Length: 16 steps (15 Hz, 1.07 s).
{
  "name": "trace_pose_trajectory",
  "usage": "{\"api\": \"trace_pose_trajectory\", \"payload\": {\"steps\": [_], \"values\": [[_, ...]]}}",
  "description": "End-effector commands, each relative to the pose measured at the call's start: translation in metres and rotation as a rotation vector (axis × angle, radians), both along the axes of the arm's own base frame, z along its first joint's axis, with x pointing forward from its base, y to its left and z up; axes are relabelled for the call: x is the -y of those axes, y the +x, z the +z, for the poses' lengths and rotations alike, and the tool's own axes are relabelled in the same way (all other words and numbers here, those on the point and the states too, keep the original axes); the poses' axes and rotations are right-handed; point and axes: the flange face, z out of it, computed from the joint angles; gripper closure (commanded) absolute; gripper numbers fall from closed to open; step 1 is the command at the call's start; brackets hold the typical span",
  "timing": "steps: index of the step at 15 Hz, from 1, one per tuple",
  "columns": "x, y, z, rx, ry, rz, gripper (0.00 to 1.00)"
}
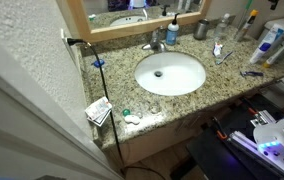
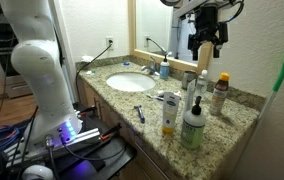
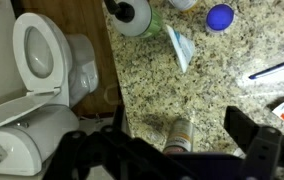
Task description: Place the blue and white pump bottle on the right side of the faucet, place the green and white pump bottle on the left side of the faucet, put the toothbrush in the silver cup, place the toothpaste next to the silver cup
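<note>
Bathrm counter (image 2: 237, 120), gripper (image 2: 206, 47) high, jaws apart

The faucet (image 1: 154, 44) stands behind the sink (image 1: 182, 76), against the back wall. The blue and white pump bottle (image 1: 172, 33) stands just beside the faucet, with the silver cup (image 1: 201, 30) farther along the counter (image 1: 222, 82). The green and white pump bottle (image 2: 192, 128) stands well apart from them, near the counter's front edge.

Tabletop (image 1: 207, 95): speckled beige-brown granite.
Sink (image 1: 187, 76): white.
Faucet (image 1: 154, 43): shiny chrome.
Blue and white pump bottle (image 1: 171, 32): blue body, white label.
Green and white pump bottle (image 2: 193, 128): pale green, black top.
Silver cup (image 1: 201, 30): dull grey.
Pincer (image 2: 206, 48): black.
Toilet (image 3: 37, 60): white.
</note>
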Motion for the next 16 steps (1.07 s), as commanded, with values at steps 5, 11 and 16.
{"api": "trace_pose_trajectory", "payload": {"steps": [5, 11, 16], "values": [[0.031, -0.03, 0.008, -0.017, 0.0, 0.256, 0.0], [0.08, -0.11, -0.005, 0.038, 0.048, 0.528, 0.0], [0.096, -0.128, -0.006, 0.021, 0.086, 0.579, 0.0]]}}
